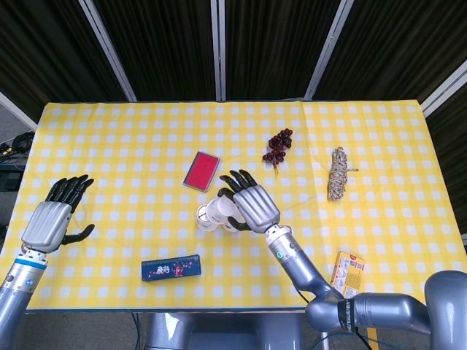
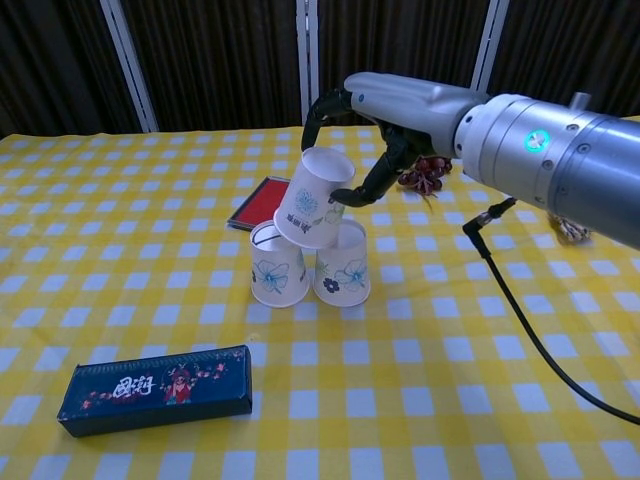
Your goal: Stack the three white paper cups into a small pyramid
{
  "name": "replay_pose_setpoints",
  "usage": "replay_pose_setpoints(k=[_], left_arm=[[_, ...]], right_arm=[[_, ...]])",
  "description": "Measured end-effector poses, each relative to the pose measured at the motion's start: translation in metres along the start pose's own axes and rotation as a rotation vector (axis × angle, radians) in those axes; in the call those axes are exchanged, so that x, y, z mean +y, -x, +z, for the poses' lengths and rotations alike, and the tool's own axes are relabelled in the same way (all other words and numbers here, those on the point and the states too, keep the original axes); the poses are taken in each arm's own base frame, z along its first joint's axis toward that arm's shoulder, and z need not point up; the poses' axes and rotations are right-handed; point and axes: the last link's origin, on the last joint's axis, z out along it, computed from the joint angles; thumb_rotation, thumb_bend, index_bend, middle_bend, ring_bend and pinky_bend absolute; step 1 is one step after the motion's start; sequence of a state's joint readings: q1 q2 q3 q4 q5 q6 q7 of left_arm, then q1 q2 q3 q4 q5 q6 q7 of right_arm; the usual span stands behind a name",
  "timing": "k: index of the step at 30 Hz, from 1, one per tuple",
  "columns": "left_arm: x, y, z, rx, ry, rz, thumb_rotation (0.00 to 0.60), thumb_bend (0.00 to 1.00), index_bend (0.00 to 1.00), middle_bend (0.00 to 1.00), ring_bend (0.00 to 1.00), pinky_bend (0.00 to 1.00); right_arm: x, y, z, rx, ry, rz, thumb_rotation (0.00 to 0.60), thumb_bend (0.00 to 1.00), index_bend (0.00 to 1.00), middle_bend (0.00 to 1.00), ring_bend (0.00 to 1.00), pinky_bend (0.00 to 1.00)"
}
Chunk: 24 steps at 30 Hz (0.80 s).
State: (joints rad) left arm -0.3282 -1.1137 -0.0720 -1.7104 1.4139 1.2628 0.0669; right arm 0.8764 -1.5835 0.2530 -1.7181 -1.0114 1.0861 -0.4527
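Two white paper cups with blue flower prints stand side by side on the yellow checked cloth: the left cup (image 2: pixel 279 266) upright with its mouth open, the right cup (image 2: pixel 343 264) upside down. My right hand (image 2: pixel 385 120) (image 1: pixel 253 205) grips a third cup (image 2: pixel 313 198) (image 1: pixel 220 211), tilted, just above and between them; its lower end is close to the two cups, and contact cannot be told. My left hand (image 1: pixel 52 218) hovers open at the table's left edge, holding nothing.
A dark blue box (image 2: pixel 153 389) lies near the front left. A red card case (image 1: pixel 201 170) is behind the cups. Dark grapes (image 1: pixel 278 146), a coil of rope (image 1: pixel 337 173) and a snack packet (image 1: pixel 348 270) lie to the right.
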Motion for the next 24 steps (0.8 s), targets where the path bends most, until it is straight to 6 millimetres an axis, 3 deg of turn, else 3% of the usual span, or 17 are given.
replay_pose_setpoints(k=[16,21,24], left_arm=[[-0.003,-0.002,0.001,0.012,-0.012,-0.003,0.6,0.3,0.0,0.0,0.0,0.0],[-0.005,-0.002,0.001,0.015,-0.023,-0.005,0.6,0.3,0.0,0.0,0.0,0.0],[-0.007,-0.003,0.0,0.018,-0.029,-0.005,0.6,0.3,0.0,0.0,0.0,0.0]], right_arm=[[-0.001,-0.008,-0.007,0.011,-0.002,-0.034,0.6,0.17,0.21,0.02,0.0,0.0],[0.017,-0.025,-0.015,0.059,0.046,-0.091,0.6,0.17,0.17,0.0,0.0,0.0],[0.04,-0.042,-0.026,0.107,0.11,-0.129,0.6,0.17,0.15,0.0,0.0,0.0]])
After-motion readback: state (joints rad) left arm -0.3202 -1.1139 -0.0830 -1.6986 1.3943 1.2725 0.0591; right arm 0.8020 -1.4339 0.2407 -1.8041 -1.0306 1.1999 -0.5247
